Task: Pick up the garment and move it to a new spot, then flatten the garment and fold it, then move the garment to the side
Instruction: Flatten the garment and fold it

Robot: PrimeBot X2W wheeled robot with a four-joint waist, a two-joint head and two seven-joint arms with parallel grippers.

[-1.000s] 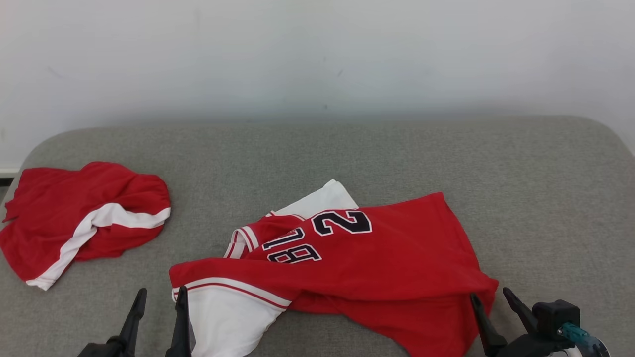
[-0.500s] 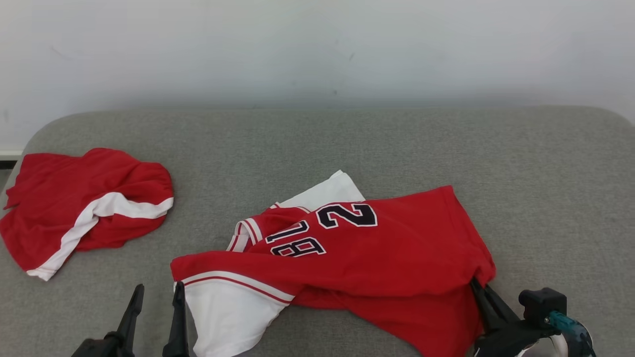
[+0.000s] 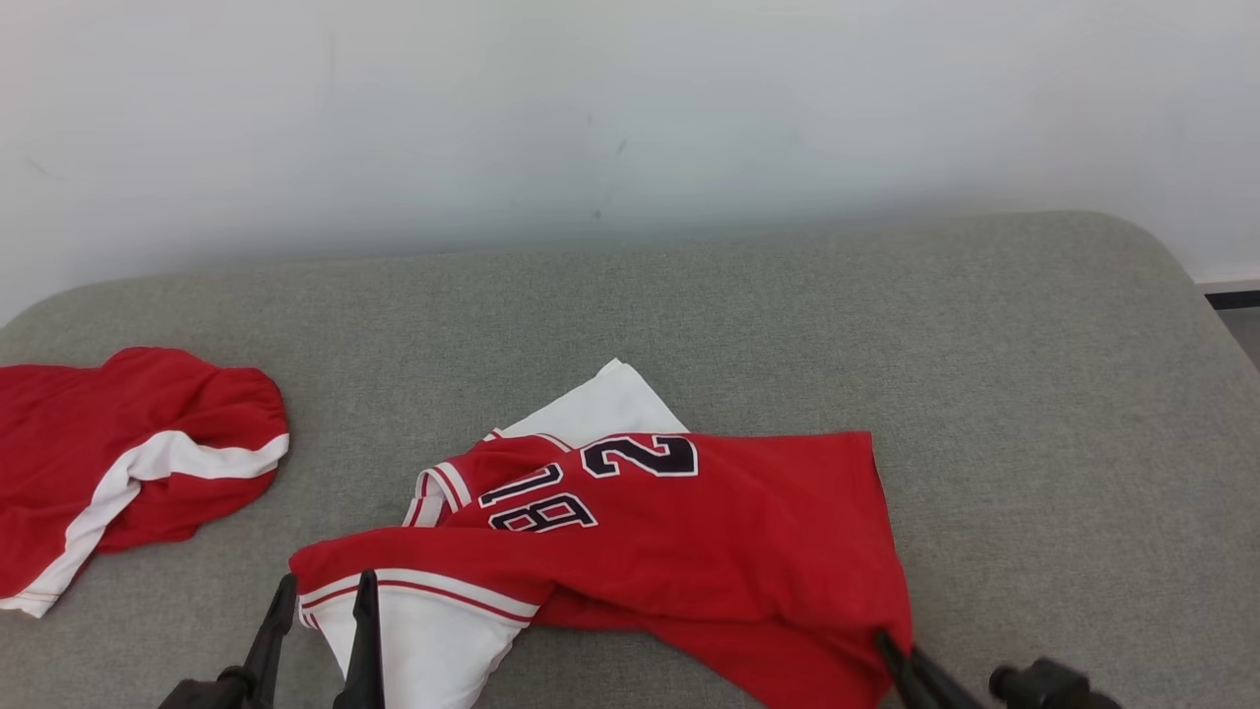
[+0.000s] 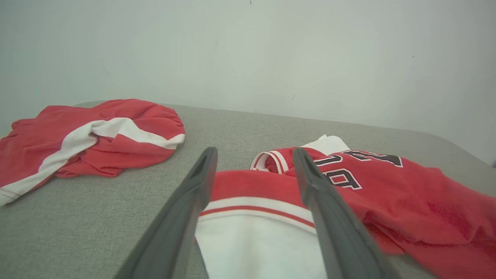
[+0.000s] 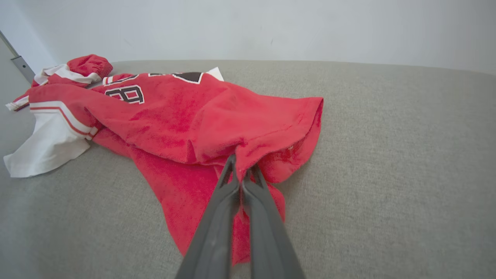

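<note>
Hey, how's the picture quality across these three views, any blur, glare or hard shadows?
Head view: soft, even light, no glare, numbers on the jersey crisp. Left wrist view: the left gripper looks soft-edged up close. Right wrist view: wide-angle stretch, faint shadow under the jersey near the right gripper.

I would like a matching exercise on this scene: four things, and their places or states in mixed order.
1. numbered jersey
2. second red garment
3. left gripper
4. right gripper

A. shut on the jersey's edge
B. lying apart, far left
C. open, by the white sleeve
D. crumpled in the middle

Pairs: 1-D; 2-B; 3-C; 4-A
</note>
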